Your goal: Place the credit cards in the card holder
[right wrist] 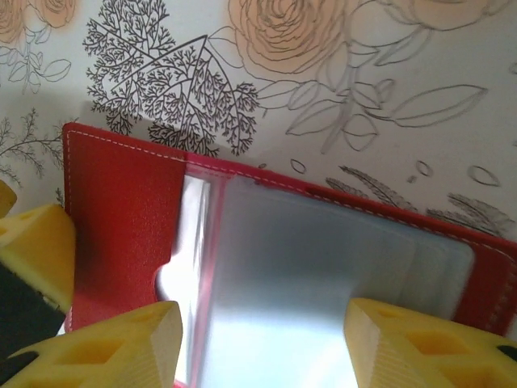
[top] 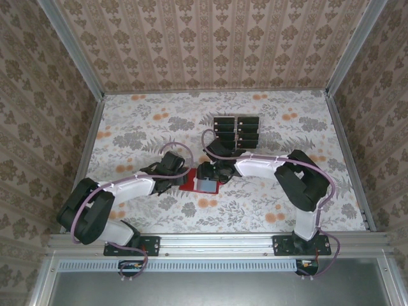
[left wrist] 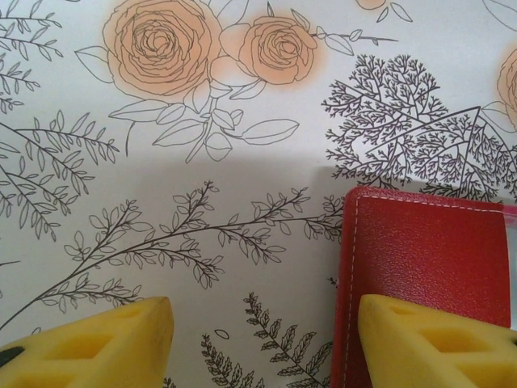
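Note:
The red card holder (top: 191, 187) lies unfolded on the table between both arms. Its red flap (right wrist: 121, 202) and its clear plastic sleeves (right wrist: 323, 275) show in the right wrist view. My right gripper (right wrist: 262, 339) hovers open over the sleeves with nothing between its fingers. My left gripper (left wrist: 266, 339) is open at the holder's left edge (left wrist: 428, 259), its right fingertip (left wrist: 436, 339) resting over the red cover. Several black credit cards (top: 237, 132) lie in two columns behind the holder, apart from both grippers.
The table has a floral cloth (top: 140, 127) and is boxed in by patterned walls on three sides. A metal rail (top: 210, 243) runs along the near edge by the arm bases. The left gripper's yellow finger (right wrist: 32, 242) shows beside the red flap.

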